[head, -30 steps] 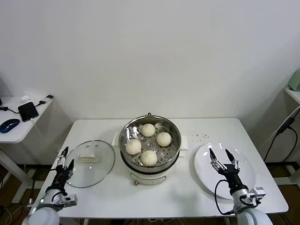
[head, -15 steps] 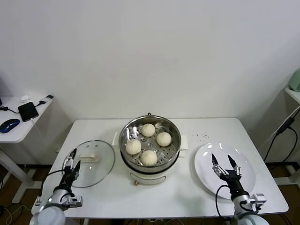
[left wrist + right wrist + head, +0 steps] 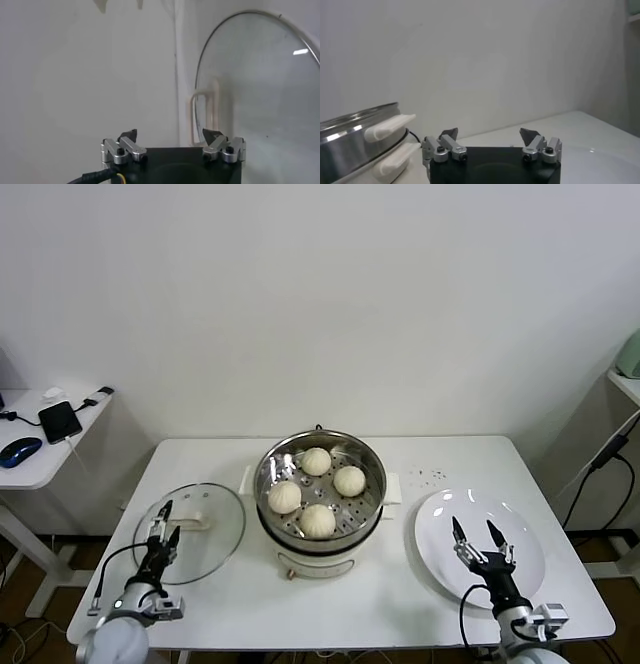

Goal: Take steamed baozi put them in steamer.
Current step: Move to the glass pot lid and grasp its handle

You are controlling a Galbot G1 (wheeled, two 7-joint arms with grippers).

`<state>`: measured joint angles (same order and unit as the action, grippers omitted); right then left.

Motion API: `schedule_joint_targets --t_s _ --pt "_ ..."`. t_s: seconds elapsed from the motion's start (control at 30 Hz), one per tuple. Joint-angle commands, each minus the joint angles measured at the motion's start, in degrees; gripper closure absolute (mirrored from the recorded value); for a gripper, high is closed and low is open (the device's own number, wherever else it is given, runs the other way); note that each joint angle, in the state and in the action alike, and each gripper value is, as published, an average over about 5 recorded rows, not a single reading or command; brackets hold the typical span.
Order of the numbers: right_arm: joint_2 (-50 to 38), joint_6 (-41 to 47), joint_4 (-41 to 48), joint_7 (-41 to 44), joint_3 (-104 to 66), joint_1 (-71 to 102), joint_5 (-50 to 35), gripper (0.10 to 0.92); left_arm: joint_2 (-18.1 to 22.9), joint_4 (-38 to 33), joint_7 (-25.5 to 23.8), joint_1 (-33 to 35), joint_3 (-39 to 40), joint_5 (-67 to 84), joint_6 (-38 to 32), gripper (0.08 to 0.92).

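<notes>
Already inside the steamer, the four steamed baozi sit on its perforated tray floor, one toward the back, one on each side and one at the front, close together near the middle. The steamer stands at the centre of the white table. Just to its left lies the glass lid, flat on the table with its beige handle up; to its right lies the white plate. The left gripper is low over the near part of the lid, jaws spread and holding nothing. The right gripper is low over the plate, jaws likewise spread and holding nothing. A side desk at far left carries a phone and a mouse.
</notes>
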<state>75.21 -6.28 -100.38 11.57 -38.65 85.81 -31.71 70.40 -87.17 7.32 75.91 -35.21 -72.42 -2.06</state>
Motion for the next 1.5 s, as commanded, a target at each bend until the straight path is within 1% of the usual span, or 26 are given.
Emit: schedule_joint_targets --t_s 0.03,1.5 --pt "0.13 -0.14 0.17 -0.05 0.0 0.23 0.16 0.203 -0.18 2.61 0.57 -1.77 0.7 0.37 -0.12 0.177" --pt "0.36 -0.84 2.77 0.13 0.32 -0.38 0.54 0.203 1.49 10.91 0.78 -11.54 2.32 1.37 0.96 0.177"
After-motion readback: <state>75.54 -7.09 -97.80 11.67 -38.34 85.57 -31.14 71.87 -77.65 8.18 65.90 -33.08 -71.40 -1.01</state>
